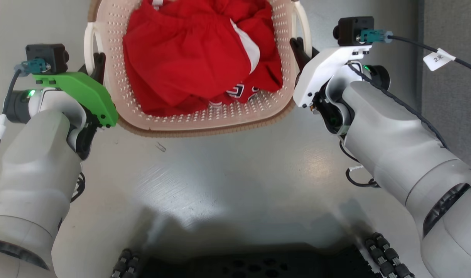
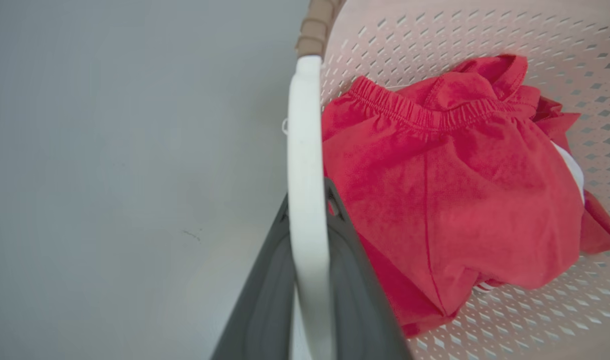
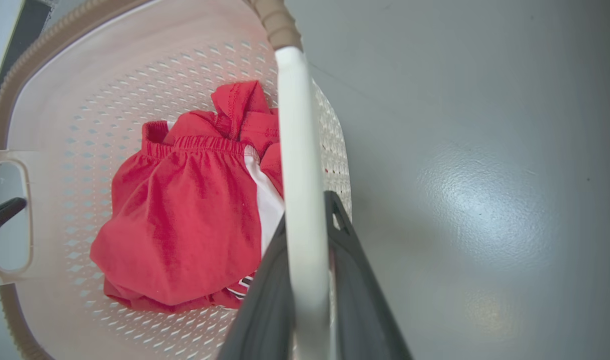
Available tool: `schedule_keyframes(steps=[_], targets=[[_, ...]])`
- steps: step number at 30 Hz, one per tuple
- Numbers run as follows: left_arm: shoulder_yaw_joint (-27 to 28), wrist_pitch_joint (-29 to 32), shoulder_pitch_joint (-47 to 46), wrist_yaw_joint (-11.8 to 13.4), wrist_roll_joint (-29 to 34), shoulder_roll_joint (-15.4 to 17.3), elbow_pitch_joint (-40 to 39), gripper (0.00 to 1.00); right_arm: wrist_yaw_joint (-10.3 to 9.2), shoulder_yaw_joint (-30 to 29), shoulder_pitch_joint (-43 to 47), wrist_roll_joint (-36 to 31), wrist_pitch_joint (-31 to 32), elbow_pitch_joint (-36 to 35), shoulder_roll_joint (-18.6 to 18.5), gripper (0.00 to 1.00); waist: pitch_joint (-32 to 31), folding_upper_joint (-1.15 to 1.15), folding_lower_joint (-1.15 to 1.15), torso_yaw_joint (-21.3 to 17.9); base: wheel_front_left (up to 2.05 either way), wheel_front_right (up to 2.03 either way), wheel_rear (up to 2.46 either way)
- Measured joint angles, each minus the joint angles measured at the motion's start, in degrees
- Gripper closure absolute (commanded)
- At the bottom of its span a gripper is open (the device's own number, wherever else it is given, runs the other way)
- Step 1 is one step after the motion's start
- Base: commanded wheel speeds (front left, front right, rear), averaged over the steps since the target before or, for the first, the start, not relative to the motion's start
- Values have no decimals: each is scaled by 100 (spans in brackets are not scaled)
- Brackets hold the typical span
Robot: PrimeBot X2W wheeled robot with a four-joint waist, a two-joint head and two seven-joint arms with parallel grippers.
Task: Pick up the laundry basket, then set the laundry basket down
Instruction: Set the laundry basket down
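Glossy grey floor (image 1: 235, 173) below; between left tool (image 2: 308, 195) and right tool (image 3: 307, 210), each clamped on a white side handle (image 1: 89, 42), cream-white perforated plastic laundry basket (image 1: 204, 116), likely light, stiff.

The head view comes to me bright and evenly lit from overhead. The floor (image 1: 235, 173) shows a soft sheen near centre, and the rig's dark shadow pools at 6 o'clock. In the right wrist view a glare patch sits at 3 o'clock. Both wrist views blur the white handle (image 2: 305, 125), left claw (image 2: 307, 200) and right claw (image 3: 307, 207) at 6 o'clock, and the laundry basket (image 3: 135, 65) rim bows with wide-angle distortion.
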Motion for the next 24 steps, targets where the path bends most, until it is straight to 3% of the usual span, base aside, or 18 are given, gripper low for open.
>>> schedule_keyframes(steps=[24], targets=[[-40,-241,-158,1,99,-105,164,100,1,-23,-85,-44,-216,109,-1,100,224,0,0,60,0,0,0]])
